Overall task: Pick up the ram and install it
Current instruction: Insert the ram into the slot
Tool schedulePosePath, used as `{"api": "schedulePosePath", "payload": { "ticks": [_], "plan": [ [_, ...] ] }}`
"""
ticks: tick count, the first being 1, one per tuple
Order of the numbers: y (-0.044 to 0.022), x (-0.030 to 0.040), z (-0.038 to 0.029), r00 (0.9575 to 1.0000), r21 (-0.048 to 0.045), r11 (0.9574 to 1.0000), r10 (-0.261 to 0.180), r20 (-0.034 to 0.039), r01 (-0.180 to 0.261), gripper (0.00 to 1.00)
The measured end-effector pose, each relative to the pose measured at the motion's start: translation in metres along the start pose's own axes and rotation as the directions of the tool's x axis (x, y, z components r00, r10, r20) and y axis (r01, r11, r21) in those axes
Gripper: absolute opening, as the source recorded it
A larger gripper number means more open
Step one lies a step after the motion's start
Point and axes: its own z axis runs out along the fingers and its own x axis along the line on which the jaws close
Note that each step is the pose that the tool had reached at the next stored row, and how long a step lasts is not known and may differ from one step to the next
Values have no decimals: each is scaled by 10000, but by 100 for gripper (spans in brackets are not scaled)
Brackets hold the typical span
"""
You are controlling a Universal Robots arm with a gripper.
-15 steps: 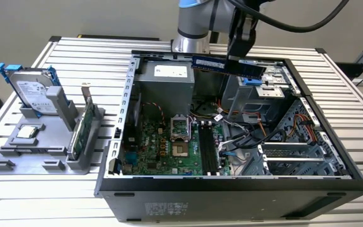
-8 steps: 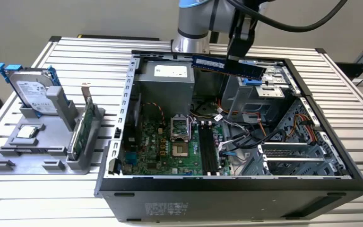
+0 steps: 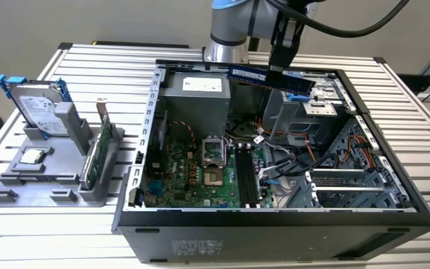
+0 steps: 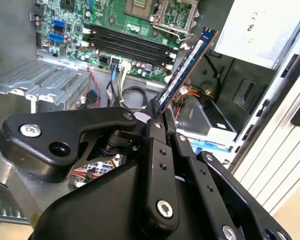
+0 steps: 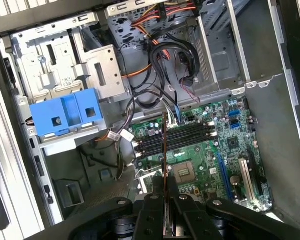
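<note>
I have the gripper point(image 3: 277, 68) clenched on the ram point(image 3: 269, 78), which hangs in the air above the open computer case point(image 3: 275, 221) in the upper middle of the exterior view. The dark blue stick is gripped along its upper edge and slopes down toward the exterior view's right, over the gap between the grey power supply point(image 3: 196, 92) and the drive cage point(image 3: 316, 103).

In the second wrist view the black fingers point(image 4: 151, 131) pinch the ram near its middle, and one end of the stick juts out past them with its chips and label seen nearly edge-on. In the first wrist view the ram point(image 5: 164, 150) shows as a thin line rising out of the gripper point(image 5: 166, 199). It crosses over the black memory slots point(image 5: 177, 139) on the green motherboard point(image 5: 210, 150) but stays well apart from them.

The motherboard point(image 3: 200, 174) lies on the case floor in the lower middle of the exterior view, with the memory slots point(image 3: 246, 179) just beside the CPU socket point(image 3: 212, 151).

At the exterior view's left, a grey holder point(image 3: 43, 188) stands on the slatted table point(image 3: 88, 61). It carries a silver hard drive point(image 3: 40, 109) with blue rails and an upright green expansion card point(image 3: 96, 151).
</note>
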Motion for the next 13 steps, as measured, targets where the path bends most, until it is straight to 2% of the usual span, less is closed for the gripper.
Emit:
{"api": "schedulePosePath", "payload": {
  "ticks": [13],
  "plan": [
    [0, 0, 0, 9989, 5, 9989, 474, 4, -474, 0]
  ]
}}
